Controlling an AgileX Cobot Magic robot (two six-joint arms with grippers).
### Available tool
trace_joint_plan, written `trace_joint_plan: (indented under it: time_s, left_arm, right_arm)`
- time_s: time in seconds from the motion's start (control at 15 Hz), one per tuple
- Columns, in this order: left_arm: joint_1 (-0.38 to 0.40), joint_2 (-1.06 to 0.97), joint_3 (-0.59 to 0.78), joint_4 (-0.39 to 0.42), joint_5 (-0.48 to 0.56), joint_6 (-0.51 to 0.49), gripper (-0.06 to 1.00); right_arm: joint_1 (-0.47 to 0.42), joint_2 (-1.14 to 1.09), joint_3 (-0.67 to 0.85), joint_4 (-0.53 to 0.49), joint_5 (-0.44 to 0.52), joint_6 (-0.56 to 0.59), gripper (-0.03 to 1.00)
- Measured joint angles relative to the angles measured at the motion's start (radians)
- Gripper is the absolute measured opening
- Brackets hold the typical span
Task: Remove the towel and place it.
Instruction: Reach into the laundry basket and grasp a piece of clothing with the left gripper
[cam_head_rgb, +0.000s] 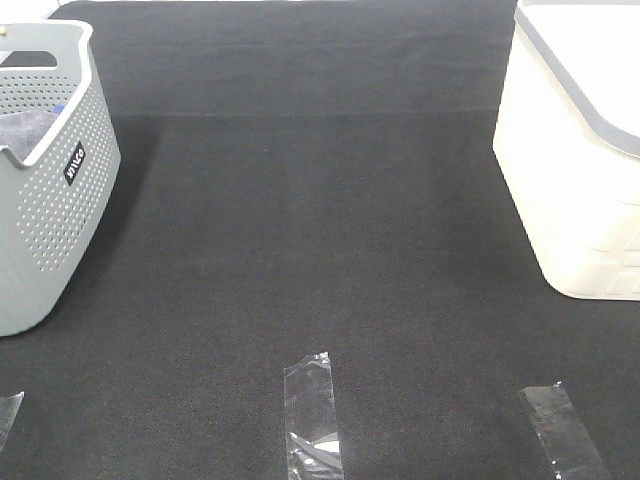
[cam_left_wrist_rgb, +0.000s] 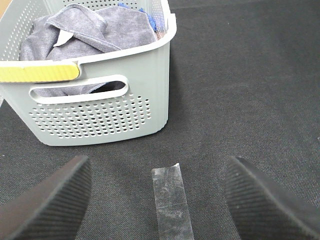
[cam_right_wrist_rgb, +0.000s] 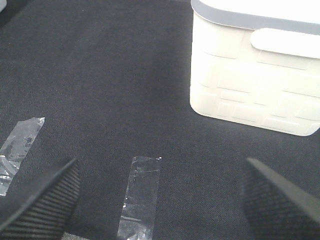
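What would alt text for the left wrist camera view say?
A greyish-purple towel lies crumpled inside a grey perforated basket standing on a black mat. The open left gripper frames a strip of clear tape on the mat.

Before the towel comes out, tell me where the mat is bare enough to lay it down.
The widest bare stretch is the black mat between the grey basket and the white bin, beyond the tape strips. Crowded only inside the grey basket, where the towel lies bunched beside a blue cloth.

towel (cam_left_wrist_rgb: 90, 32) | greyish-purple terry, hemmed | crumpled in a heap | inside grey perforated basket (cam_left_wrist_rgb: 100, 117)
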Motion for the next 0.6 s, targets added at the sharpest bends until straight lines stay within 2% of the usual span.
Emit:
trace_joint_plan:
  time_s: [0.6]
  left_arm:
    - [0.0,0.0,0.0,-0.002,0.0,0.0,0.71]
  right_arm:
    - [0.0,0.0,0.0,0.0,0.0,0.0,0.81]
